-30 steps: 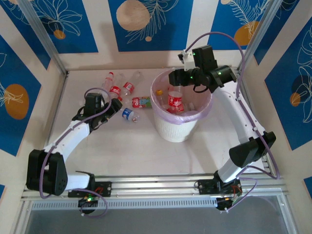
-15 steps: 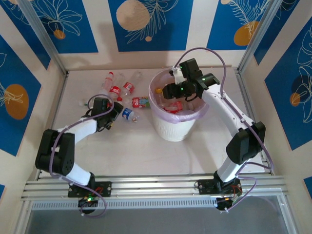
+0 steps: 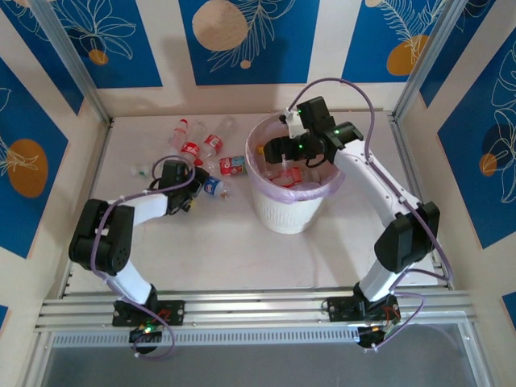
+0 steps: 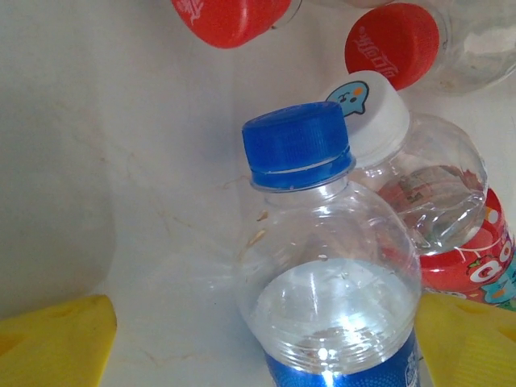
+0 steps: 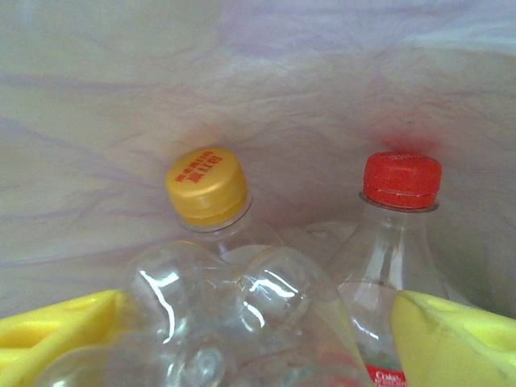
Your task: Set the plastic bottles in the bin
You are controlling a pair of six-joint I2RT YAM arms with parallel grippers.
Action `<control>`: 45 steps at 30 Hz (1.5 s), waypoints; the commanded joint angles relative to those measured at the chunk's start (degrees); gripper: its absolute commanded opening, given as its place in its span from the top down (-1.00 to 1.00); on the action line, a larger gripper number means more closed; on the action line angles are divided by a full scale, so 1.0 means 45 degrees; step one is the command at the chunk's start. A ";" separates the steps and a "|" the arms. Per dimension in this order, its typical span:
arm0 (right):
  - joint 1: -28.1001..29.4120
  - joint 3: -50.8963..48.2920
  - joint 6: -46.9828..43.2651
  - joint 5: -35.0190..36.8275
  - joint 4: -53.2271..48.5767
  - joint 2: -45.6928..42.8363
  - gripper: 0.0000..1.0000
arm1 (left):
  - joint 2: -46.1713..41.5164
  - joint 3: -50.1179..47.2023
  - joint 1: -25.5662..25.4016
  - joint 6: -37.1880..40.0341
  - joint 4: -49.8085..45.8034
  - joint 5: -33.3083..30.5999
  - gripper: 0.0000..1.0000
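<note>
A blue-capped, blue-labelled plastic bottle (image 4: 326,282) lies on the table between the wide-apart yellow fingers of my open left gripper (image 4: 266,322). From above, that left gripper (image 3: 196,182) sits at this bottle (image 3: 214,188), left of the bin (image 3: 289,216). My right gripper (image 3: 274,149) hangs over the bin's mouth. It (image 5: 258,310) is open, and a clear bottle's base (image 5: 242,322) lies loose between its fingers. Behind it, a yellow-capped bottle (image 5: 207,187) and a red-capped bottle (image 5: 401,181) lean against the pink bag (image 5: 322,81).
Several more bottles lie at the back left: red-labelled ones (image 3: 191,151) (image 3: 211,145) (image 3: 234,165) and a clear one (image 3: 227,126). A white-capped bottle (image 4: 419,185) touches the blue-capped one. Blue-patterned walls and metal rails enclose the table.
My right gripper came down and left into the bin with the hanging bottle and its jaws spread, letting it go. My left gripper came down until its fingers straddled the blue-labelled bottle.
</note>
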 commanded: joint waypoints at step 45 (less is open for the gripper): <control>0.5180 0.4559 -0.1911 0.0859 -0.2589 -0.0412 -0.67 | -0.5244 0.4369 0.1098 0.7756 -0.7208 0.4269 0.10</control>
